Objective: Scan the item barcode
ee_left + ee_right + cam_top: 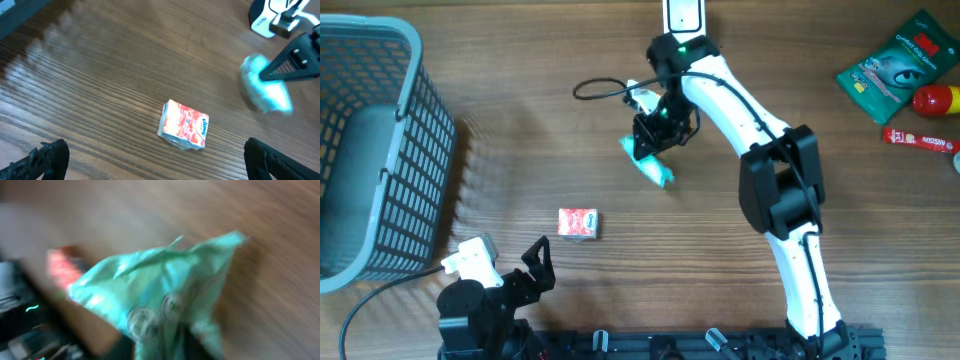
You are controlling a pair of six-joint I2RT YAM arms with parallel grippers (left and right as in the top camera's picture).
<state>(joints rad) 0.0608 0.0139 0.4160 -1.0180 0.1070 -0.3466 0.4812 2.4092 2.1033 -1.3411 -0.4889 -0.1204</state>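
My right gripper is out over the middle of the counter, towards the far side, pointing down at a teal packet. The packet sits right at the fingertips and is smeared with motion blur in both wrist views. In the right wrist view the teal packet fills most of the picture and hides the jaws, so I cannot tell whether they are clamped on it or apart.

On the right gripper's own wrist sits a white camera with a black cable looping off to the left.

My left gripper is at the near left with its jaws spread wide and nothing between them. One dark finger shows in each bottom corner of its wrist view. A small red-and-white box lies flat on the counter just beyond it, apart from both grippers.

A grey basket stands at the far left. At the far right are a green pouch, a red-and-yellow bottle and a red tube.
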